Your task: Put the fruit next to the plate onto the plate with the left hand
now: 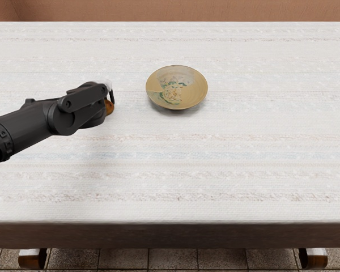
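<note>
We see the left hand (105, 96) at the end of a dark left arm (34, 122) that comes in from the picture's left edge and reaches across the tabletop (215, 170) towards the plate (199, 90). The hand sits right over the fruit (109, 107), and the two appear to touch, but the wrist and the back of the hand cover the grasp. We therefore cannot tell how far the hand is open or whether it has hold of the fruit. Only a small orange-brown sliver of the fruit shows at the hand's right side, so we cannot make out its kind or full shape. It lies on the tabletop to the left of the plate, near it but clearly apart. The plate is a shallow yellowish dish with a green and white pattern in its middle, and nothing lies on it. The arm is cut off at the left border. The tabletop carries a pale cloth with faint woven stripes, above a dark wooden front edge (170, 234). Behind it runs a brown wall (170, 10). Below we see a tiled floor (170, 259) and two rounded table feet (33, 258).
</note>
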